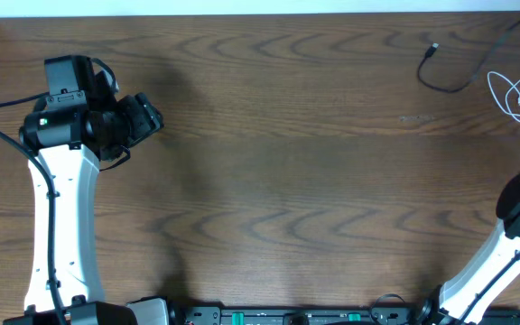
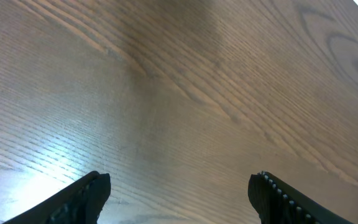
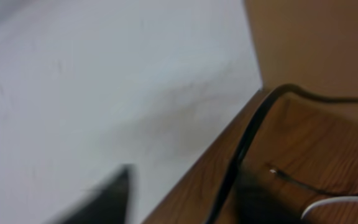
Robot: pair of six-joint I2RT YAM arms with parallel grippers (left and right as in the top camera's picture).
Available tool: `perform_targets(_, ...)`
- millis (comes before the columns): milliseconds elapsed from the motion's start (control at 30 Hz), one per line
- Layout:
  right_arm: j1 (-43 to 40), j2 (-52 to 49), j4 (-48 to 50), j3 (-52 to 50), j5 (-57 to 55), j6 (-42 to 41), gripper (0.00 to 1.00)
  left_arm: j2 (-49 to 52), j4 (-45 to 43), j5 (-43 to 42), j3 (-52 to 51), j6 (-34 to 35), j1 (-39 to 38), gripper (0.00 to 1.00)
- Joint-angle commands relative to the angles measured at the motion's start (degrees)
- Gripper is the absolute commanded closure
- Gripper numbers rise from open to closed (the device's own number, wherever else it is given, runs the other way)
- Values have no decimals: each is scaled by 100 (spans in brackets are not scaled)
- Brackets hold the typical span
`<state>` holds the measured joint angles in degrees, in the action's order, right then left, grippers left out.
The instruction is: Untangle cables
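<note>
Cables lie at the far right corner of the table. The black cable curves from its plug end toward the back edge. The white cable sits in a loose coil near it, close to the right-hand edge. From overhead the two look apart, though the frame cuts off part of the coil.

The left gripper hangs over the far left of the table, well apart from both cables. Its wrist view shows the fingers spread wide with only bare wood between them. The right gripper is too blurred in its own view to tell whether it is spread or clenched.

Likely faults from here:
- Both cables lie close to the table edge, so a sideways drag could pull one off.
- Pulling a single strand of the coil may tighten it into a knot.
- The thick arm wire could snag the thin cables.
- The thin cords lie flat on the wood, so fingers may close on nothing.
</note>
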<state>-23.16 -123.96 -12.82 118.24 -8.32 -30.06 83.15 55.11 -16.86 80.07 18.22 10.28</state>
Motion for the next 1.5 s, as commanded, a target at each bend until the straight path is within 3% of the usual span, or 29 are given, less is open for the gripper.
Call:
perform_targets(0, 74, -133, -210, -28, 79, 188, 1, -15, 9, -70, -15, 33, -15, 23)
perform_targets(333, 306, 758, -1657, -26, 1163, 767, 1, -15, -28, -68, -15, 15, -15, 23)
perform_targets(500, 684, 1526, -2938, -26, 1838, 1069, 1, -15, -216, -704, -15, -778, -13, 23)
perform_targets(633, 1143, 2094, -3943, -26, 2660, 1572, 1, -7, -275, -597, -15, -964, -13, 23)
perform_targets(667, 1408, 2363, -4365, -26, 2664, 1784, 1, -4, -271, -553, -15, -964, -13, 23)
perform_targets(700, 1565, 2529, -4568, -26, 2627, 1878, 1, -4, -271, -501, -15, -964, -13, 8)
perform_targets(733, 1690, 2653, -4710, -26, 2566, 1947, 1, -4, -271, -444, -15, -964, -13, 3)
perform_targets(1033, 2590, 3926, -6072, -26, 1963, 2004, 1, -4, -271, -431, -15, -964, -13, 2)
perform_targets(1467, 2691, 4684, -7777, -26, 1961, 2006, 1, -4, -271, -431, -15, -964, -11, 2)
